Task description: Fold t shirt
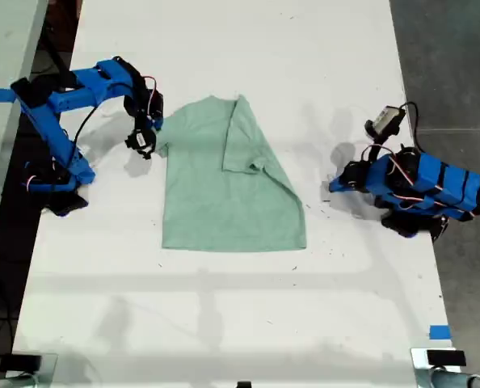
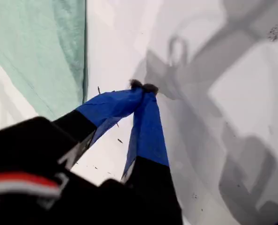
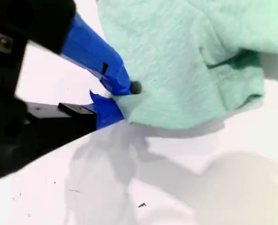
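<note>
The pale mint-green t shirt (image 1: 224, 190) lies flat in the middle of the white table (image 1: 224, 323). Its side toward the exterior view's right is folded inward over the body. My second gripper (image 1: 149, 132) is at the shirt's sleeve on the exterior view's left. In the second wrist view my second gripper (image 3: 122, 96) is shut on the edge of the t shirt (image 3: 186, 56), and that edge is raised off the table. My first gripper (image 1: 337, 184) rests at the exterior view's right, apart from the shirt. In the first wrist view my first gripper (image 2: 143, 87) is shut on nothing above bare table, with the t shirt (image 2: 36, 47) beyond it.
Blue tape (image 1: 439, 331) marks the table near the exterior view's lower right. Dark floor (image 1: 450, 48) runs along the table's edge at the exterior view's right. Another pale surface (image 1: 6, 48) stands off the exterior view's left. Both arm bases sit on the table's sides.
</note>
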Robot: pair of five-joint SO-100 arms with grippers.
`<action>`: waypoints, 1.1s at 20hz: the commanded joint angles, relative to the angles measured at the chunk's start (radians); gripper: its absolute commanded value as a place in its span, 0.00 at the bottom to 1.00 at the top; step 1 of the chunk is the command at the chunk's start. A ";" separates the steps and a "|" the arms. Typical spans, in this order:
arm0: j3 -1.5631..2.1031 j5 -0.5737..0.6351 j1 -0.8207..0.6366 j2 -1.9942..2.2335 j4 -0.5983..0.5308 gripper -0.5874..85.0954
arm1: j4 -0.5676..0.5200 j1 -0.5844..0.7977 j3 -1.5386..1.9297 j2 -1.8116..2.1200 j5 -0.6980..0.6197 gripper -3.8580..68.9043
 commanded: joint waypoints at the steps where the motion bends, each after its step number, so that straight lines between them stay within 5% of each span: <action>1: -0.213 -0.091 0.133 0.052 0.160 0.01 | 0.006 -0.006 0.000 0.008 0.008 0.03; 5: -0.678 -0.249 0.337 -0.110 0.382 0.01 | 0.006 -0.006 0.000 0.008 0.009 0.03; 12: -0.982 -0.446 0.535 -0.434 0.299 0.01 | 0.008 -0.011 -0.002 0.008 0.009 0.03; 14: -0.982 -0.439 0.549 -0.414 0.267 0.34 | 0.008 -0.012 -0.002 0.008 0.008 0.03; 15: -0.982 -0.428 0.549 -0.391 0.267 0.37 | 0.008 -0.014 -0.002 0.008 0.008 0.03; 17: -0.980 -0.411 0.534 -0.310 0.288 0.31 | 0.008 -0.014 -0.003 0.008 0.006 0.03; 18: -0.976 -0.428 0.514 -0.250 0.321 0.01 | 0.008 -0.014 -0.003 0.008 0.006 0.03; 22: -0.853 -0.425 0.476 0.160 0.373 0.01 | 0.008 -0.015 -0.003 0.008 0.006 0.03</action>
